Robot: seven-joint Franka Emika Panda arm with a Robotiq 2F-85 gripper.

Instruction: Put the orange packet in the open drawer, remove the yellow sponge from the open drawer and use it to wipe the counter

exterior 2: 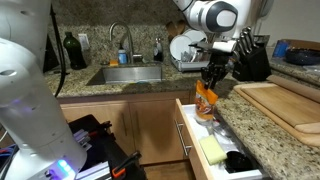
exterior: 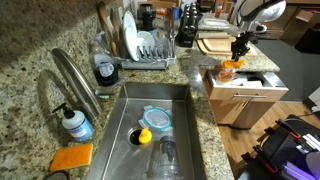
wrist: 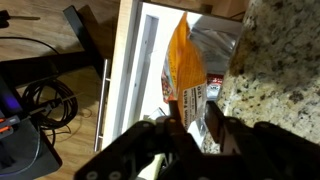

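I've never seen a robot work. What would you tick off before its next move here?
1. Open drawer lies below the gripper: ok.
2. Orange packet hangs over the drawer, not over the counter: ok.
3. Jaws open, packet free: cannot tell.
4. Packet lying down in the drawer: not ok, it stands upright at the gripper.
5. Yellow sponge in view inside the drawer: ok.

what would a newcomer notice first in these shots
The orange packet is right under the gripper, above the open drawer at the edge of the granite counter. A yellow sponge lies inside that drawer.
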